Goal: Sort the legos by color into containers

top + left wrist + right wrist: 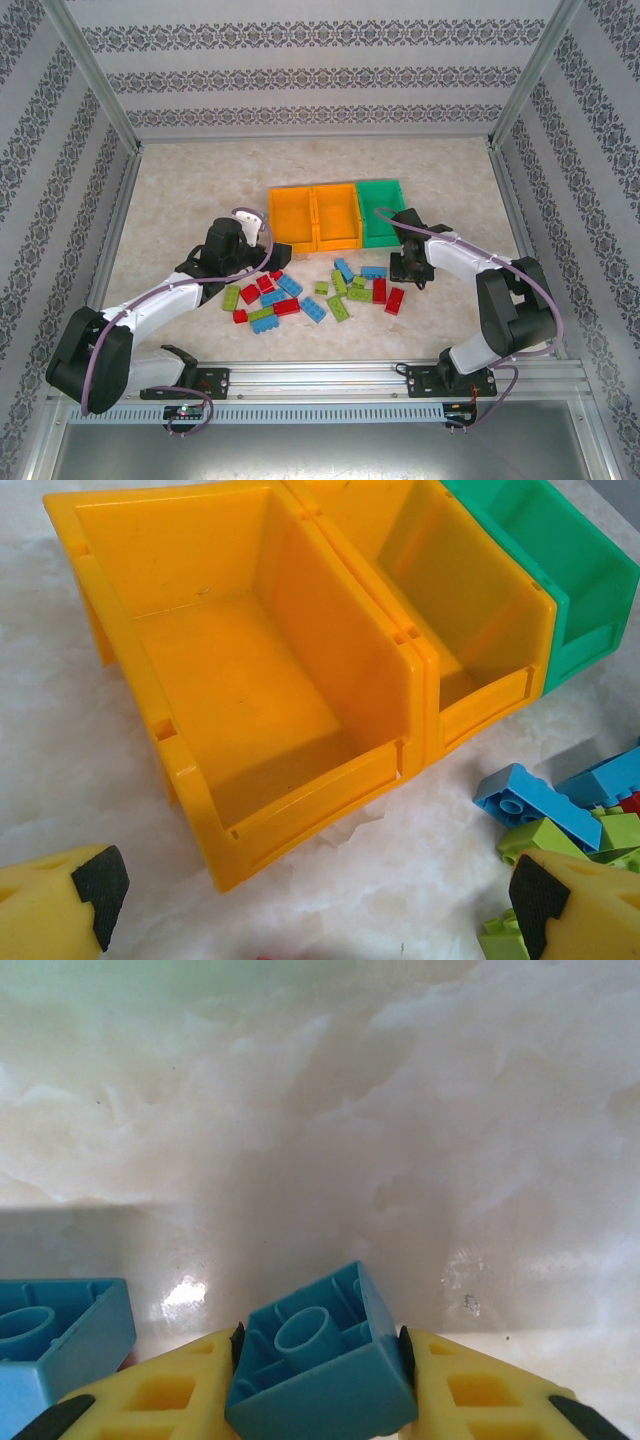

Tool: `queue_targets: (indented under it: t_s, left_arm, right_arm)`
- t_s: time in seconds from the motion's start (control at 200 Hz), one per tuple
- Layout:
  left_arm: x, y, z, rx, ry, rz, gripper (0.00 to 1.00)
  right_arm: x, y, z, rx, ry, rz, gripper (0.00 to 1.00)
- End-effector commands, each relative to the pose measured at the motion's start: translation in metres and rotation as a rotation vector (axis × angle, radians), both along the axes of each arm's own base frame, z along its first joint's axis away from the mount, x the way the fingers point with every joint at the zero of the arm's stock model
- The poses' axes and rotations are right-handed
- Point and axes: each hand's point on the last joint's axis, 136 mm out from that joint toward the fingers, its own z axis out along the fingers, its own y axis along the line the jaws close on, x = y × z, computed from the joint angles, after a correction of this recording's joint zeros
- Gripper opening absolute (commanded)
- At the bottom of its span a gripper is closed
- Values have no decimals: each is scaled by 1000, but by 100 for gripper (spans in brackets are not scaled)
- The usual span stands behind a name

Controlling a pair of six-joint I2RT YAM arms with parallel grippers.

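Yellow-fingered left gripper [315, 892] is hanging open at the bins' [337, 215] nine o'clock; legos [287, 307] are lying at six. At four, the right gripper [320, 1380] is pinching a blue brick [315, 1355] askew; it may twist free.

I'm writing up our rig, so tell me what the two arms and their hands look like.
Left arm and right arm: white links, black joint housings, a lilac cable running along each. Left hand and right hand have chunky yellow fingers; black pads tip the left one's, and the right's show square pockets.
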Motion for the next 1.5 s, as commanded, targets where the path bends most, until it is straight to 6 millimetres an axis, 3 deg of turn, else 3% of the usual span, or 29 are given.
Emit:
queue_targets:
  t_s: [0.0,0.15,0.305,0.395,0.51,0.704,0.889,1.039,1.284,1.494]
  left_arm:
    - [1,-5,13,-11,-38,-8,100]
    - [2,-4,12,-4,-33,-5,100]
    - [4,7,8,21,-20,58,100]
    - [3,13,7,25,-17,92,100]
    - [-1,25,6,46,-3,148,100]
    - [-12,56,-14,134,94,293,100]
    - [-29,71,-27,128,167,374,100]
    - [-43,73,-41,141,238,366,100]
    - [-45,33,-43,108,249,141,99]
    - [-48,9,-61,174,307,13,86]
  right_arm:
    - [9,6,16,10,-58,6,33]
    - [30,16,45,59,-178,15,32]
    - [73,32,88,114,-334,39,31]
    - [97,41,101,137,-376,49,32]
    - [123,49,103,128,-388,68,33]
    - [155,49,81,78,-351,68,41]
    - [166,47,68,55,-335,66,53]
    - [169,50,70,64,-349,79,64]
    - [159,56,92,127,-436,113,76]
    - [142,35,94,158,-461,72,79]
